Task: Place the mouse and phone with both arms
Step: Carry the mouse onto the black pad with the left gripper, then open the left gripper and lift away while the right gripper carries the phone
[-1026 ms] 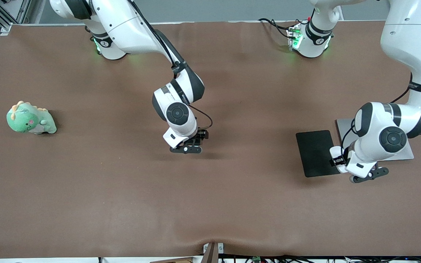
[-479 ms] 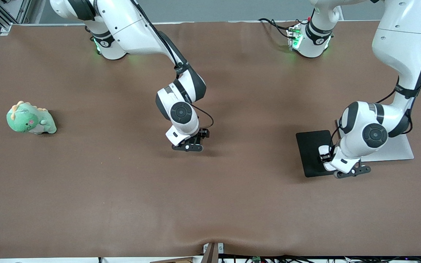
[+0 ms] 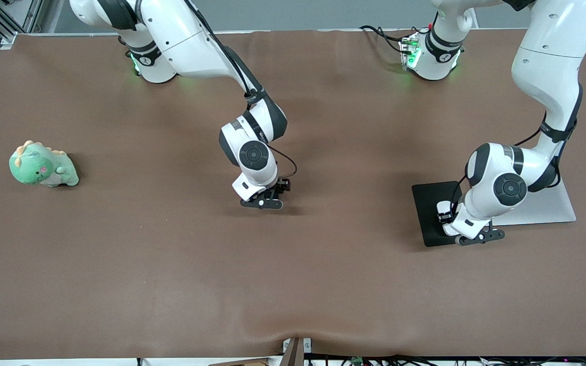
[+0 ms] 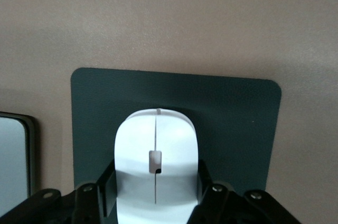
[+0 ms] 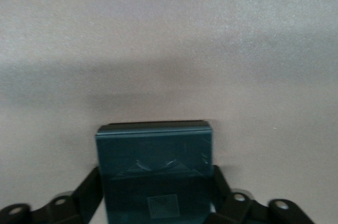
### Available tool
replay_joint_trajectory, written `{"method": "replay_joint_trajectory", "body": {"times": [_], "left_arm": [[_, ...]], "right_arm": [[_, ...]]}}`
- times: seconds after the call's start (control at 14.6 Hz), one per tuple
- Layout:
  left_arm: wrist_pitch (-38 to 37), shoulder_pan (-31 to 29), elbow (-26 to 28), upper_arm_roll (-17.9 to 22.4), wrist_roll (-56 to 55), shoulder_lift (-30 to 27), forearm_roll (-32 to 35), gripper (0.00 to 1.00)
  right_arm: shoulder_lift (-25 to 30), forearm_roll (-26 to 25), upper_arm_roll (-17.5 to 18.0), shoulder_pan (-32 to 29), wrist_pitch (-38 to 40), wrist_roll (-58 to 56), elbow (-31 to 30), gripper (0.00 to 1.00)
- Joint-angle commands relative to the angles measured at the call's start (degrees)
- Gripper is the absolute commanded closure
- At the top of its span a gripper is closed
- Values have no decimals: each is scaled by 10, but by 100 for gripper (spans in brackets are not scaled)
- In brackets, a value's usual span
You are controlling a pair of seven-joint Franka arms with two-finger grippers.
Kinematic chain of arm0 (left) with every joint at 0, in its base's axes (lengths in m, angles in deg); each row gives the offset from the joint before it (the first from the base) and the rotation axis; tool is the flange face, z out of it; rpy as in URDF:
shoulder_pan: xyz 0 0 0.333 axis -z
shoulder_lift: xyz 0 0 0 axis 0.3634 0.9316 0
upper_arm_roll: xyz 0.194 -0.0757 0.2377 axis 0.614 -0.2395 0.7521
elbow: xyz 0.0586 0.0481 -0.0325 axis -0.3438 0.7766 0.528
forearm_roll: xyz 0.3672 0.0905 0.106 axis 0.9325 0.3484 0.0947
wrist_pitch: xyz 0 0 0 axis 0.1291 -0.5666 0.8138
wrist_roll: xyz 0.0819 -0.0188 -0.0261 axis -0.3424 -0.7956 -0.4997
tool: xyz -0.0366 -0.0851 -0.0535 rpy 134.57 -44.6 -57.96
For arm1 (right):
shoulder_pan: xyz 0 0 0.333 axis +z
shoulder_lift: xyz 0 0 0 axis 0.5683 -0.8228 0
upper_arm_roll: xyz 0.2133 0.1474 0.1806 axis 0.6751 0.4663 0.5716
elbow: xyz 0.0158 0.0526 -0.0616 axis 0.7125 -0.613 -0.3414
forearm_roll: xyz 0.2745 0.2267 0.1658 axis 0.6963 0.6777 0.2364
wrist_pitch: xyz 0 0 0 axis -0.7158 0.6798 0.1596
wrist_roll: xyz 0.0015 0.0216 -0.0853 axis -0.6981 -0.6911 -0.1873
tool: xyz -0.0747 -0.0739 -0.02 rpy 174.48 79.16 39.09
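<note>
The left gripper (image 4: 156, 203) clamps the mouse (image 4: 156, 166) over the mouse pad (image 4: 232, 113) — lowering comes next — while, well apart from that pad, the right gripper (image 5: 158, 203) is closing around the phone (image 5: 154, 174), which probably needs lifting.

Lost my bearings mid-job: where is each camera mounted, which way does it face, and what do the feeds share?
Front view: high across the table, facing both bases; shows both arms, the left tool over the mouse pad, the right tool mid-table, a plush dinosaur.
Left wrist view: on the left wrist, looking down past its fingers at the mouse it grips, above the pad.
Right wrist view: on the right wrist, looking down at the phone between its fingers.
Shared: the pad appears in front and left wrist views.
</note>
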Motion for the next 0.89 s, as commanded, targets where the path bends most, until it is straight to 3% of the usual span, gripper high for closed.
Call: {"method": "replay_joint_trajectory", "body": {"times": [0.0, 0.07, 0.14, 0.48, 0.82], "left_arm": [[14, -2, 5, -2, 3, 3, 16, 64], [15, -2, 5, -2, 3, 4, 16, 46], [14, 0, 4, -2, 2, 2, 16, 0], [-7, 1, -9, -3, -1, -68, 16, 0], [-108, -4, -60, -3, 1, -156, 12, 0]], "right_arm": [[4, -6, -6, 4, 1, 5, -1, 100], [7, -6, -7, 2, 2, 6, 1, 100], [8, -6, -8, -2, 8, 6, 3, 100], [24, -5, -8, -44, 68, 8, 29, 100], [61, -6, -9, -89, 114, -12, 2, 100]]}}
